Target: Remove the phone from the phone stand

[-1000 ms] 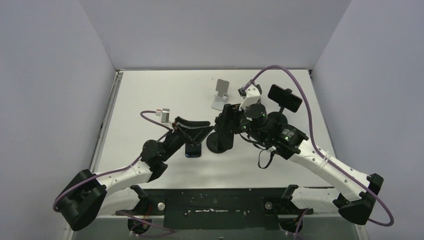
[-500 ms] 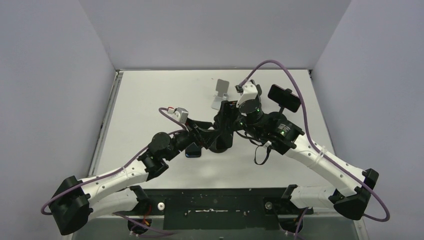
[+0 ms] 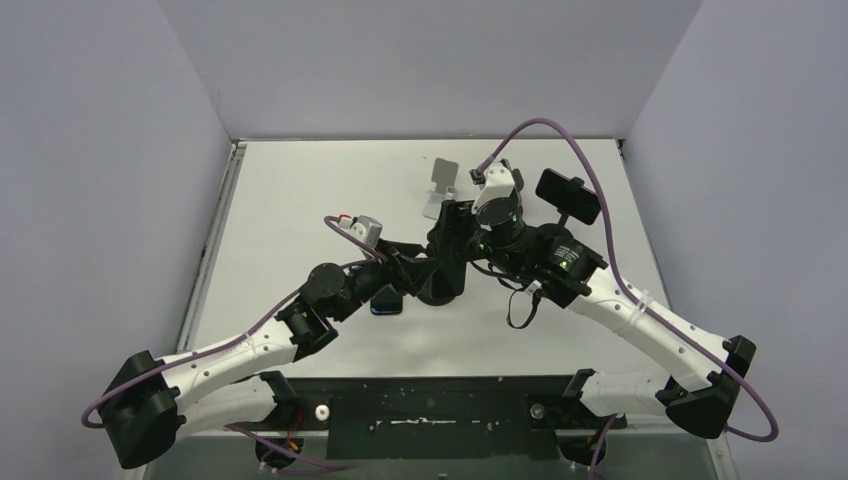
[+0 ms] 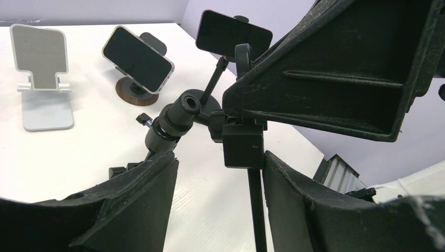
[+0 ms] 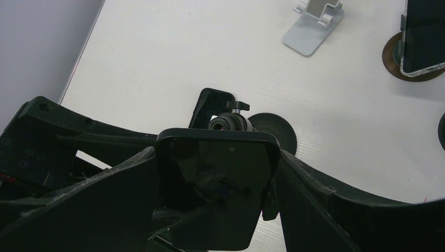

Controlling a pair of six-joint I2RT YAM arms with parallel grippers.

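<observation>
The phone [image 5: 215, 194], black with a glossy screen, sits upright between my right gripper's [image 5: 216, 157] fingers, which are shut on its two sides. Behind it show the black phone stand's ball joint [image 5: 226, 122] and round base [image 5: 275, 131]. From above, the right gripper [image 3: 455, 238] hides most of the phone over the stand's base [image 3: 440, 290]. My left gripper [image 4: 220, 157] is open and straddles the stand's clamp block. Its right finger [image 4: 315, 210] touches the stand's square clamp block [image 4: 243, 144], and its left finger [image 4: 131, 205] stands apart. The left gripper [image 3: 415, 265] meets the stand from the left.
A second dark phone [image 3: 386, 302] lies flat left of the base. A silver stand [image 3: 440, 188] stands at the back. Another phone on a black stand [image 3: 569, 196] is at the back right. A phone on a wooden-based stand [image 4: 137, 59] shows in the left wrist view.
My left arm turned its gripper and lowered it slightly by the stand, its jaws narrowing a little. My right gripper shifted slightly back with the phone, then held still.
</observation>
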